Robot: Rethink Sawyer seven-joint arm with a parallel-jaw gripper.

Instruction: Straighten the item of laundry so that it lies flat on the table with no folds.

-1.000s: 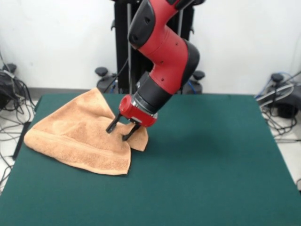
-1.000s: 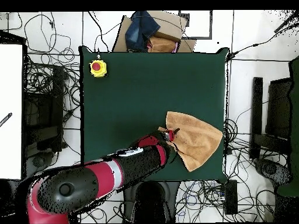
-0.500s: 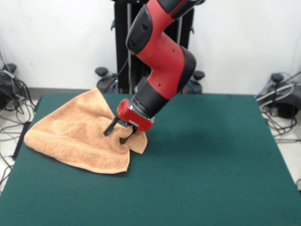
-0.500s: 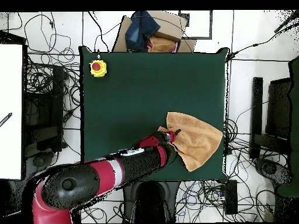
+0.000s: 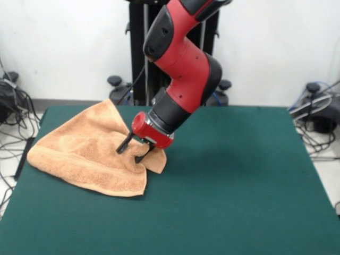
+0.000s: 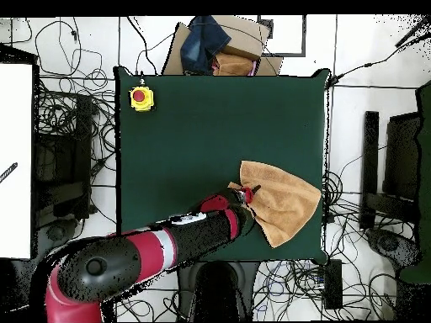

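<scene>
On the dark green table (image 5: 239,175), the peach-orange hand towel (image 5: 87,151) is lying folded and rumpled near a robot-side corner, the gripper (image 5: 133,153) spreading its fingers over its inner edge, a yellow-cased red button (image 6: 141,97) sitting at the opposite corner.

Front camera facing robot; overhead straight down; shared table (image 5: 239,175).

A robotics lab — cables (image 6: 59,126) litter the floor round the table (image 6: 210,109).
</scene>
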